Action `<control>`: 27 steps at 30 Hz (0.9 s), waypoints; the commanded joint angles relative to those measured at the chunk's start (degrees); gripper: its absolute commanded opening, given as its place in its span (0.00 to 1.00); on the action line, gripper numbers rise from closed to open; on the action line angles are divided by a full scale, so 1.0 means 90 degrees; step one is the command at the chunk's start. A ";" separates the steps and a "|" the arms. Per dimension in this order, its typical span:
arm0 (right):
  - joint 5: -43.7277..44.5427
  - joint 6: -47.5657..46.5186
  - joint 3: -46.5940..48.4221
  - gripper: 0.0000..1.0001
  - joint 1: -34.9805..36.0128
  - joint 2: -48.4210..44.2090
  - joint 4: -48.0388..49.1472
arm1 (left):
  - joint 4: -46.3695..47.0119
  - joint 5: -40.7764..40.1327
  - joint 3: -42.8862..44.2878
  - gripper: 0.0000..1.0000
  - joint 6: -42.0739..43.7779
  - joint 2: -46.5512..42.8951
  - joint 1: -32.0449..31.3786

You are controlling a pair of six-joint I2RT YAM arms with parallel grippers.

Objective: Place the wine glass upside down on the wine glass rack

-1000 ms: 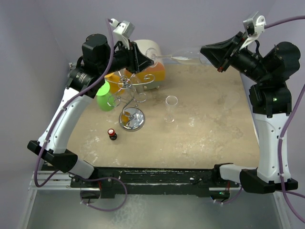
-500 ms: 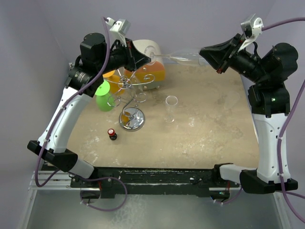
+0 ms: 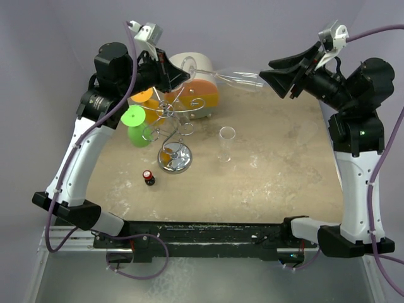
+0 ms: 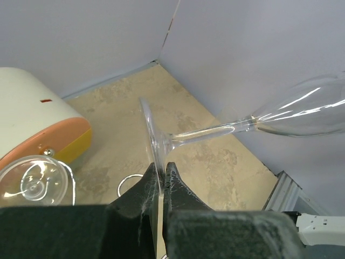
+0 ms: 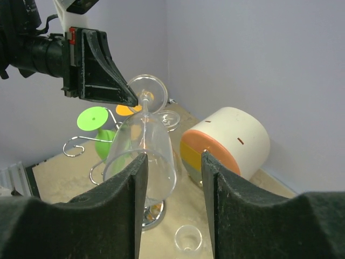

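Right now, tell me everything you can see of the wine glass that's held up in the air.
The wine glass is clear, colourless glass: round flat foot, thin stem, long tapered bowl. It lies roughly level in the air over the table's far edge, foot to the left. The left end effector is shut on the foot's rim. The right end effector stands open at the bowl's rim; whether it touches cannot be told.

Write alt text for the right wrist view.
A clear wine glass lies sideways in mid-air, its foot pinched by the left gripper, its bowl just beyond the open fingers of the right gripper. Behind are a wire rack with a green glass and an orange glass, and a white-and-orange drum.
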 commanded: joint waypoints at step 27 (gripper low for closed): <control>0.2732 -0.2737 -0.2358 0.91 -0.0078 -0.0862 -0.0145 | -0.0574 -0.3008 0.1020 0.00 0.4124 -0.0333 -0.0804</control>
